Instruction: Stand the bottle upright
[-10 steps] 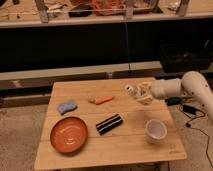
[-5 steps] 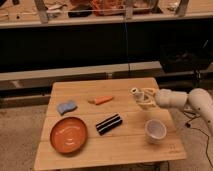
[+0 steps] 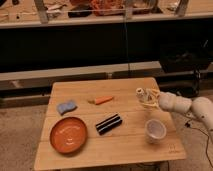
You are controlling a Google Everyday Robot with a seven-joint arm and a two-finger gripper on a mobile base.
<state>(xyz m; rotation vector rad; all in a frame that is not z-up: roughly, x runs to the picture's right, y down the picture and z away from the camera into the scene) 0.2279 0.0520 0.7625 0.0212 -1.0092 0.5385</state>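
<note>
On the wooden table [image 3: 125, 150], we recorded two containers. A round orange plate [image 3: 68, 134] lay flat near the front left corner, and its inner surface showed across its whole face. A white cup [image 3: 155, 130] stood upright near the front right, mouth up; we could not read what it held.

Between the containers lay a black striped bar [image 3: 108, 123], set at a slant. Behind the plate lay a blue sponge [image 3: 66, 106], and to the sponge's right lay a carrot [image 3: 102, 100], near the table's middle.

The arm [image 3: 182, 105] entered from the right edge and reached leftward, roughly level, over the table's right side. The gripper [image 3: 146, 99] pointed left and hung behind the cup and well to the right of the carrot.

The bottle [image 3: 141, 93] appeared as a pale, see-through shape at the tip of the gripper, clear of the cup. We could not determine its tilt, nor whether it touched the table. The gripper was closed on the bottle.
</note>
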